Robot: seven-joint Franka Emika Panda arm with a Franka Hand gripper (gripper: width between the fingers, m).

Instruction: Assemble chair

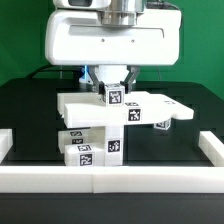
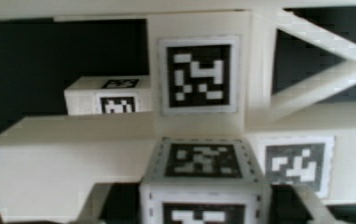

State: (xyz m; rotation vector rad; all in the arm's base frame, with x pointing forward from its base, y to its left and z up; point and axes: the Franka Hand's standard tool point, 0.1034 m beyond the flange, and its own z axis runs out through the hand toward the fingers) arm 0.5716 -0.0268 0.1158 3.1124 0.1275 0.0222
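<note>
My gripper (image 1: 114,90) hangs over the middle of the work area. Its dark fingers (image 2: 122,200) press on both sides of a small white tagged block (image 2: 201,185), so it is shut on that block (image 1: 115,97). The block sits just above a flat white slab (image 1: 150,108) of the chair. In the wrist view, a long white bar (image 2: 201,70) with a tag runs away from the held block. A second small tagged block (image 2: 113,97) lies beside the bar. Below the slab, toward the exterior view's left, more tagged white pieces (image 1: 88,148) are stacked.
A low white border rail (image 1: 110,181) runs along the front of the black table, with side sections at the exterior view's left (image 1: 6,140) and right (image 1: 212,146). A white piece with angled struts (image 2: 321,60) shows in the wrist view.
</note>
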